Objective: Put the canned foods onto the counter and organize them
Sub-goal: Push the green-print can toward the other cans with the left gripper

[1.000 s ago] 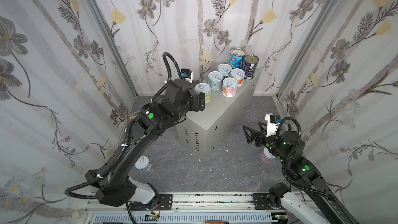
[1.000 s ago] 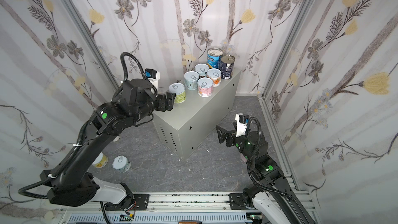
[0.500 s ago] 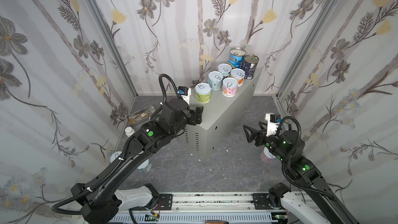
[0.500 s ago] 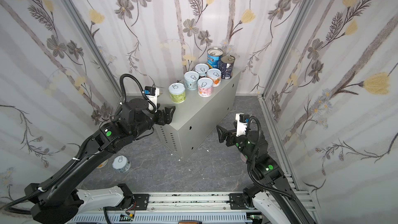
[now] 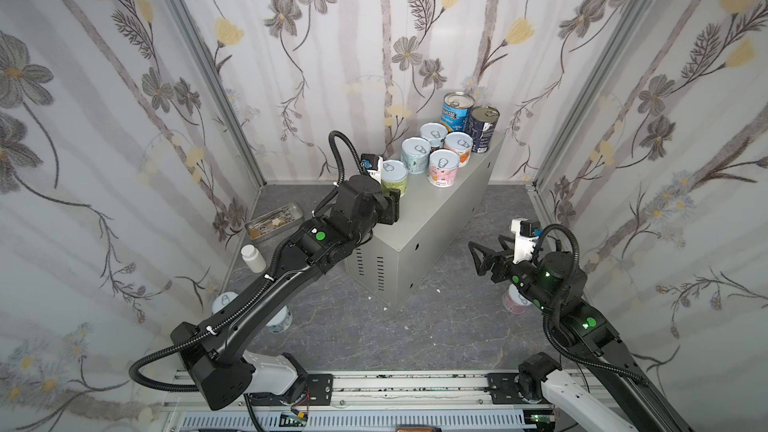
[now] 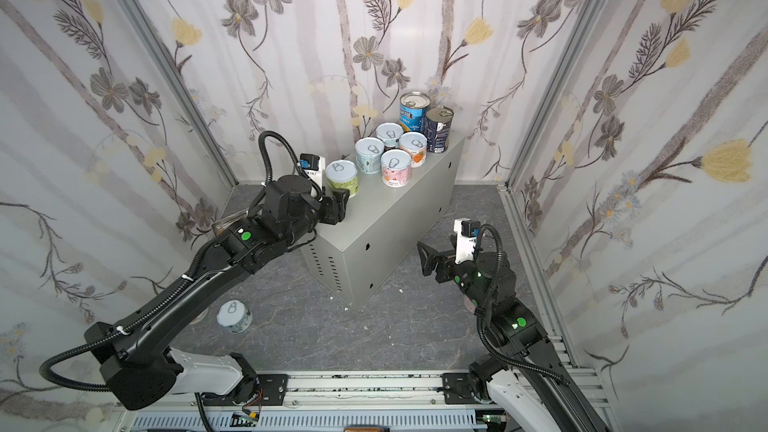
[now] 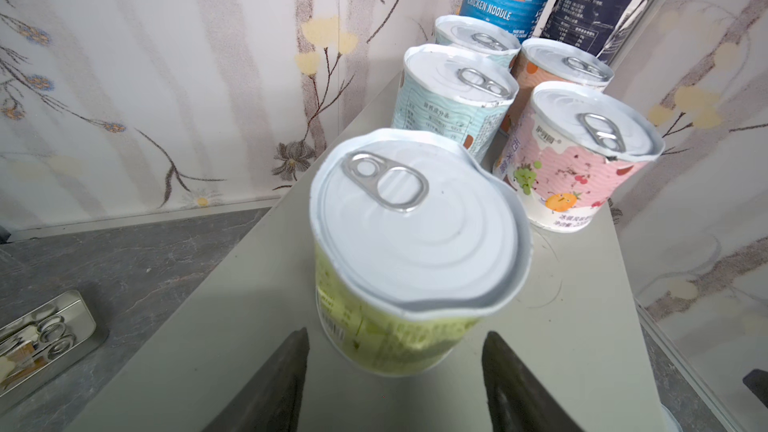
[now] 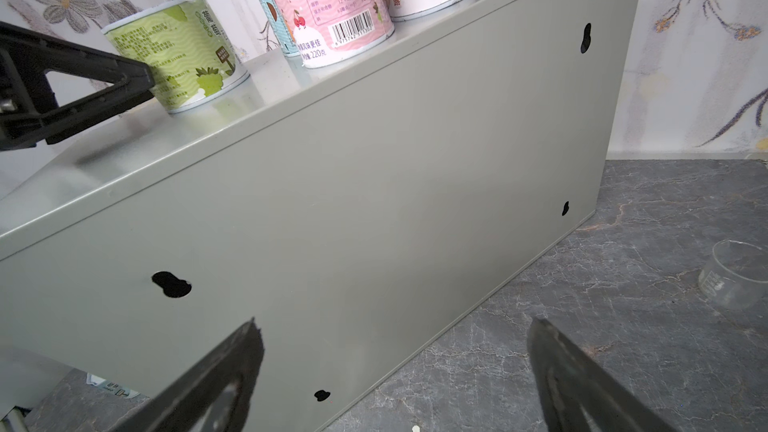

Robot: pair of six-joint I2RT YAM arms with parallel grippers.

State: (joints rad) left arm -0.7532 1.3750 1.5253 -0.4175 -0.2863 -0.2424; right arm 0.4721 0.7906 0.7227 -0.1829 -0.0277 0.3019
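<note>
**Green can on counter; both grippers empty**

The left gripper (image 5: 392, 209) sits level with the top of the large light-grey sheet-metal counter (image 5: 432, 211), at its vent-slot end. Its two black fingers (image 7: 286, 376) stand apart, with a narrower gap than the right gripper's, and nothing lies between them. Just beyond the fingertips, the short green-labelled can (image 7: 415, 243) with a pale pull-tab lid stands upright on the counter top. Whether the fingertips touch it cannot be confirmed.

Further ahead of this gripper, a pale-blue short can (image 5: 415, 151) and a pink short can (image 5: 442, 164) stand side by side. Past them are a second pale-blue can (image 5: 433, 135) and an orange-labelled can (image 5: 457, 145). The tall blue "Progresso" tin (image 5: 456, 108) and the dark navy tin (image 5: 483, 122) stand at the far end.

The right gripper (image 8: 395, 326) hovers facing the counter's long side wall, jaws spread wide and empty. Below and behind it, a pink-labelled floor can (image 5: 515, 302) shows partly on the dark stone-pattern floor (image 5: 415, 326). A pale-lidded floor can (image 6: 234, 315) stands beside the left arm, well behind that gripper.
</note>
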